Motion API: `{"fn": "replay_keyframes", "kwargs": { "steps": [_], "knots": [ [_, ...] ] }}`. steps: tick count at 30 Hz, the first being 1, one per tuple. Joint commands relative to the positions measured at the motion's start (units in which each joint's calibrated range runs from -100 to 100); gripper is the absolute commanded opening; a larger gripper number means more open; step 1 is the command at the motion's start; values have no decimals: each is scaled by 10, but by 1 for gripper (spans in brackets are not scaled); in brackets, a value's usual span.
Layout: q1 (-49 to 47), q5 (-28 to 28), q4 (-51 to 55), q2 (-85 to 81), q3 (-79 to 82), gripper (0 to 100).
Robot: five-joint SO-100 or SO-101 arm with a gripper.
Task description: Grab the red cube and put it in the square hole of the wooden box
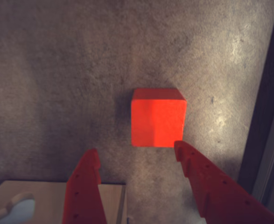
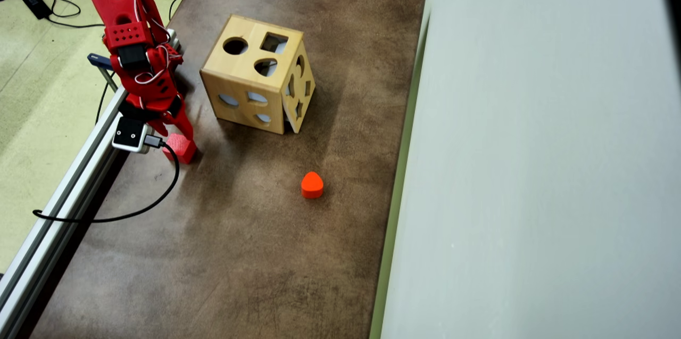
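Two fingers of your gripper stand spread, empty, just short of the red cube, which sits on the table near its rail-side edge, well apart from the wooden box.

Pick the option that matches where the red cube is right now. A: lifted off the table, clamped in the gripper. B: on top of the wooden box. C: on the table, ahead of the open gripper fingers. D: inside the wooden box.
C: in the wrist view the red cube lies on the table just beyond the gripper, whose fingers are spread apart and not closed on it; the wooden box stands apart.
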Motion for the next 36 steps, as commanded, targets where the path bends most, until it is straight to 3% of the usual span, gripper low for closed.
{"fn": "replay_keyframes", "kwargs": {
  "steps": [1,36],
  "knots": [
    [3,-1,1,-21,12,26],
    [27,0,-10,31,21,27]
  ]
}}
